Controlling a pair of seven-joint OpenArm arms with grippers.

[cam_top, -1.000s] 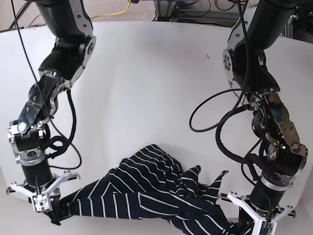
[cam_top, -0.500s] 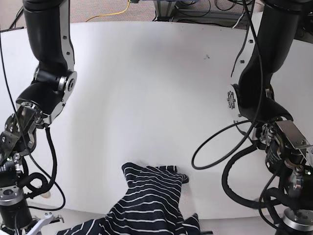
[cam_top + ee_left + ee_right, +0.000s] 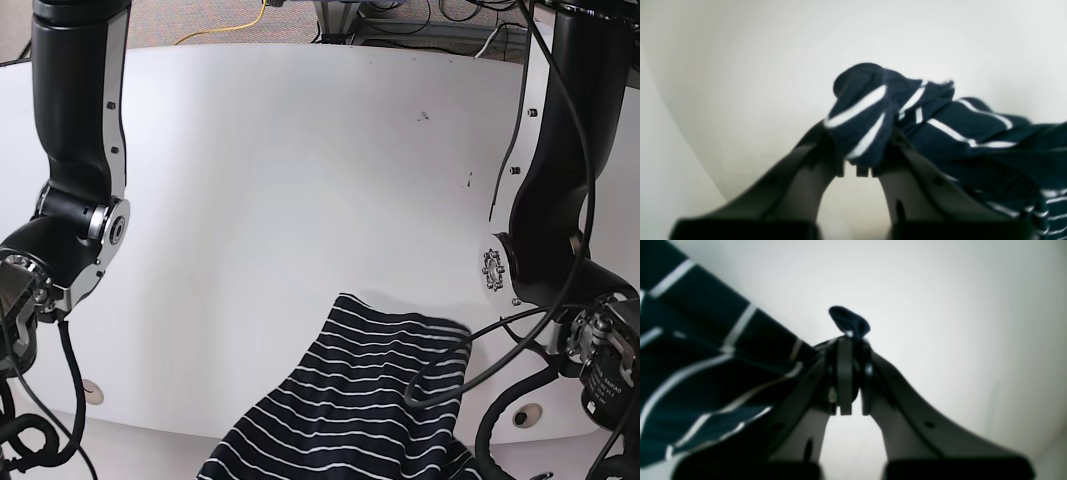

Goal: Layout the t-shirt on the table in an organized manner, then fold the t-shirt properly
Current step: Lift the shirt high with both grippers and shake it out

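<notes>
The t-shirt [image 3: 365,400], black with thin white stripes, lies at the near edge of the white table [image 3: 300,180]. Its far edge rests flat and the rest runs out of the bottom of the base view. Both grippers are out of the base view. In the left wrist view my left gripper [image 3: 858,160] is shut on a bunched fold of the t-shirt [image 3: 973,133], which trails off to the right. In the right wrist view my right gripper [image 3: 849,343] is shut on a small tuft of the t-shirt [image 3: 706,366], which stretches away to the left.
Two round holes [image 3: 92,392] [image 3: 527,414] sit near the table's front edge. Both arms' dark links and looping cables [image 3: 450,380] flank the shirt at left and right. Small dark specks [image 3: 424,116] mark the far right of the table. Floor cables lie beyond the far edge.
Both grippers have pulled toward the near edge and dropped out of the base view. The shirt now lies flatter, with a straighter far edge.
</notes>
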